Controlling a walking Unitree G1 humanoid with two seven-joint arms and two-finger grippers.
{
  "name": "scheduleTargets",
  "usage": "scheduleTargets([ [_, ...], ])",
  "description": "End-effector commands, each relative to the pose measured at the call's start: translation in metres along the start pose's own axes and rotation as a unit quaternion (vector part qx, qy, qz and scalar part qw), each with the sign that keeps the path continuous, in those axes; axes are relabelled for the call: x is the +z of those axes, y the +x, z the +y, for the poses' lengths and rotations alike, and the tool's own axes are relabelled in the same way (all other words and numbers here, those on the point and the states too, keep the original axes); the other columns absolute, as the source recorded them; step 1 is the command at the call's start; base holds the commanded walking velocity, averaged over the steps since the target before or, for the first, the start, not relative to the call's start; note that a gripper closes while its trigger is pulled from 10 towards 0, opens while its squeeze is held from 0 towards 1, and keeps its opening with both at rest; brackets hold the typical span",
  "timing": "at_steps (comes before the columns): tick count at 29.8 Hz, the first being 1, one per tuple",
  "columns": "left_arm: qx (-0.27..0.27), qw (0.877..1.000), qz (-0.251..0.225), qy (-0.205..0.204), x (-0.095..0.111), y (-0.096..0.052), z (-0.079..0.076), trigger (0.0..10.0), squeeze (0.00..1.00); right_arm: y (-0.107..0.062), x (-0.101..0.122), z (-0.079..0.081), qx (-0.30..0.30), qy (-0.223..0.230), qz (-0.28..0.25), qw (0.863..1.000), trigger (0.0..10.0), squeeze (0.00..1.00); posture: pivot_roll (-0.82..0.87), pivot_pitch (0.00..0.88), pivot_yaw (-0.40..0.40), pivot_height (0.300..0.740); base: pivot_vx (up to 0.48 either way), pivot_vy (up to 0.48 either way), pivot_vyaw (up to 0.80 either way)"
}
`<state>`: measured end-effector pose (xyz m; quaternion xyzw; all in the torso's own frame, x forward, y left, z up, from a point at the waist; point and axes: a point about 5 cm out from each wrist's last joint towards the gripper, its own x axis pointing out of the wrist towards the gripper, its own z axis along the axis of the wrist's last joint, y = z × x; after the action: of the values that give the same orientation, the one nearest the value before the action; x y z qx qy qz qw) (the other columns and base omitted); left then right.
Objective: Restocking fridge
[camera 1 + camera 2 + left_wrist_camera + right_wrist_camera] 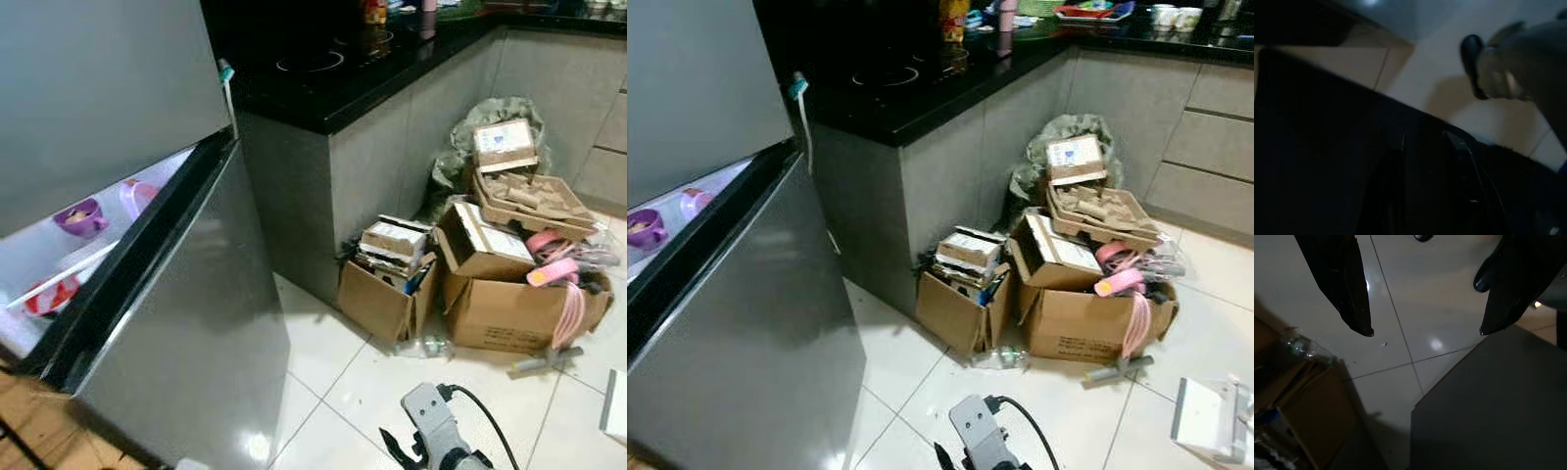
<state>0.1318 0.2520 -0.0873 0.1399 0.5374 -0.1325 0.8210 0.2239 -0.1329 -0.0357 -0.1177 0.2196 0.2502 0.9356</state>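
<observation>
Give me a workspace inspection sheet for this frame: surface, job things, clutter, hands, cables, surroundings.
Surface: white tiled floor, glossy.
Job's things: fridge door ajar; purple cup and pink cup on the shelf inside.
Clutter: cardboard boxes piled against the counter, plastic bottle lying by them.
Hands: right hand open above the floor; left hand in the dark.
Cables: black cable at the right arm.
Surroundings: grey cabinets.

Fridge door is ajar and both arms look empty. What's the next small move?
Probably bring the left tool to the edge of the fridge door and swing it wider; only a narrow gap shows the purple cup on the shelf.
</observation>
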Motion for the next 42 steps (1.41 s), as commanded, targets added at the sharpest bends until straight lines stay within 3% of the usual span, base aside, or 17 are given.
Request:
scheduleTargets([
  [1,-0.003,0.995,-0.047,0.085,0.026,0.001,0.001,10.0,0.00,-0.001,-0.003,0.003,-0.002,0.003,0.001,1.000,10.0,0.00,-0.12,0.067,0.056,0.740,0.000,0.000,0.00],
  [3,0.003,0.991,-0.036,0.132,0.019,0.001,-0.004,10.0,0.00,-0.001,-0.004,0.003,-0.003,0.004,0.003,1.000,10.0,0.00,-0.12,0.068,0.057,0.740,0.000,0.000,0.00],
  [5,0.013,0.988,-0.030,0.149,0.015,0.002,-0.007,10.0,0.00,-0.002,-0.005,0.004,-0.005,0.002,0.004,1.000,10.0,0.00,-0.12,0.068,0.056,0.740,0.000,0.000,0.00],
  [15,0.088,0.991,-0.045,0.091,0.016,0.001,0.000,10.0,0.00,0.002,0.002,-0.001,-0.009,-0.004,-0.009,1.000,10.0,0.00,-0.12,0.065,0.052,0.740,0.000,0.000,0.00],
  [17,0.093,0.989,-0.087,0.077,0.020,-0.002,0.001,10.0,0.00,0.003,0.003,-0.002,-0.011,-0.003,-0.011,1.000,10.0,0.00,-0.12,0.066,0.053,0.740,0.000,0.000,0.00],
  [20,0.096,0.986,-0.103,0.092,0.021,-0.004,0.003,10.0,0.00,0.002,0.003,-0.002,-0.010,-0.004,-0.011,1.000,10.0,0.00,-0.12,0.067,0.054,0.740,0.000,0.000,0.00],
  [24,0.100,0.980,-0.098,0.140,0.007,-0.012,0.010,10.0,0.00,0.001,-0.001,0.001,-0.005,-0.005,-0.005,1.000,10.0,0.00,-0.11,0.069,0.060,0.740,0.000,0.000,0.00],
  [26,0.101,0.980,-0.095,0.142,0.002,-0.014,0.012,10.0,0.00,0.001,-0.001,0.002,-0.004,-0.005,-0.004,1.000,10.0,0.00,-0.11,0.069,0.060,0.740,0.000,0.000,0.00],
  [28,0.113,0.982,-0.070,0.132,-0.018,-0.024,0.026,10.0,0.00,0.000,-0.004,0.002,-0.004,-0.004,0.000,1.000,10.0,0.00,-0.11,0.069,0.062,0.740,0.000,0.000,0.00],
  [30,0.116,0.984,-0.059,0.123,-0.025,-0.027,0.031,10.0,0.00,-0.001,-0.005,0.003,-0.004,-0.003,0.001,1.000,10.0,0.00,-0.11,0.069,0.062,0.740,0.000,0.000,0.00],
  [31,0.111,0.986,-0.040,0.117,-0.039,-0.034,0.039,10.0,0.00,-0.002,-0.007,0.004,-0.003,-0.002,0.005,1.000,10.0,0.00,-0.10,0.070,0.061,0.740,0.000,0.000,0.00],
  [35,0.053,0.992,-0.020,0.111,-0.055,-0.040,0.035,10.0,0.00,-0.003,-0.010,0.005,0.001,-0.003,0.010,1.000,10.0,0.00,-0.09,0.071,0.057,0.740,0.000,0.000,0.00],
  [42,-0.080,0.991,-0.020,0.101,-0.078,-0.044,-0.002,10.0,0.00,-0.002,-0.010,0.005,0.004,-0.004,0.011,1.000,10.0,0.00,-0.08,0.078,0.055,0.740,0.000,0.000,0.00],
])
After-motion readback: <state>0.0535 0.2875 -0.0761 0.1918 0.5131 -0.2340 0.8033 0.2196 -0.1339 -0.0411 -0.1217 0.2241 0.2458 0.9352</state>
